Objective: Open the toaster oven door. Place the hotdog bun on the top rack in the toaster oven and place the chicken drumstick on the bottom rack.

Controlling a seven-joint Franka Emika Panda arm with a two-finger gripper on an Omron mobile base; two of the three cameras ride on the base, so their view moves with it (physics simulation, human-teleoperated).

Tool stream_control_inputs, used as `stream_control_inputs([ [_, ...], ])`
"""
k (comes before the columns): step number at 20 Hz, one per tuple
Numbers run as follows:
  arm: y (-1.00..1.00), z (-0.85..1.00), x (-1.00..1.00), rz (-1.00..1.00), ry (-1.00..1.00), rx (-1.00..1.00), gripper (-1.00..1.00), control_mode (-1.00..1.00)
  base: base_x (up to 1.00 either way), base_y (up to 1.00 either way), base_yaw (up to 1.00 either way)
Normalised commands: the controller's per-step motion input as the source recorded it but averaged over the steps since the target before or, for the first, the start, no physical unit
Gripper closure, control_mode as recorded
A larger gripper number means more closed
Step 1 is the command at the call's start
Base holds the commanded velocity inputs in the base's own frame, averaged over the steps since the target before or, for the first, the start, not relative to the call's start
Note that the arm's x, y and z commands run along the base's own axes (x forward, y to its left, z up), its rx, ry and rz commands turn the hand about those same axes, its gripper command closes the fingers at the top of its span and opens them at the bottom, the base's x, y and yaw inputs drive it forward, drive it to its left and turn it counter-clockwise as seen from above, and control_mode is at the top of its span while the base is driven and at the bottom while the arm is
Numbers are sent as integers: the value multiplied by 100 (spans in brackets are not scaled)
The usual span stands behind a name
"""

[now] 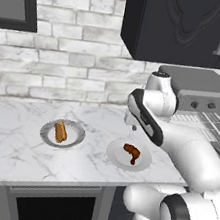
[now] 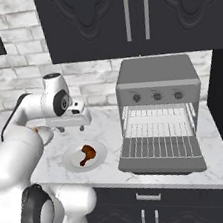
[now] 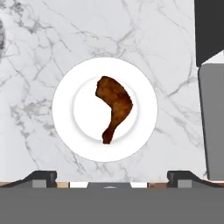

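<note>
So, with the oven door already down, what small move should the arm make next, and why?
Probably lower the open claw straight down onto the drumstick. The oven door lies open with the racks bare, and the claw hangs right above the drumstick on its white plate. The bun sits untouched on the grey plate, so either item could go first, but the drumstick is nearer.

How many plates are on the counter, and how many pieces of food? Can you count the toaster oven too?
Plates: 2, a grey plate and a white plate
Food: 2, the hotdog bun and the chicken drumstick
Toaster ovens: 1, the toaster oven, with its door open
Total: 5
</note>
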Motion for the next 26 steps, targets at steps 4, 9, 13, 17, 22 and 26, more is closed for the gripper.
stream_control_inputs([
  [4, 32, -32, 61, 0, 0, 0, -100, -100, 0, 0, 0],
  [9, 27, -35, 14, -1, -1, 0, -100, -100, 0, 0, 0],
  [13, 12, -47, 0, -9, -3, 0, -100, -100, 0, 0, 0],
  [17, -8, -52, 2, -11, -8, 0, -100, -100, 0, 0, 0],
  [22, -24, -28, -7, -1, -1, 0, -100, -100, 0, 0, 0],
  [26, -11, -10, -16, 0, 0, 0, -100, -100, 0, 0, 0],
])
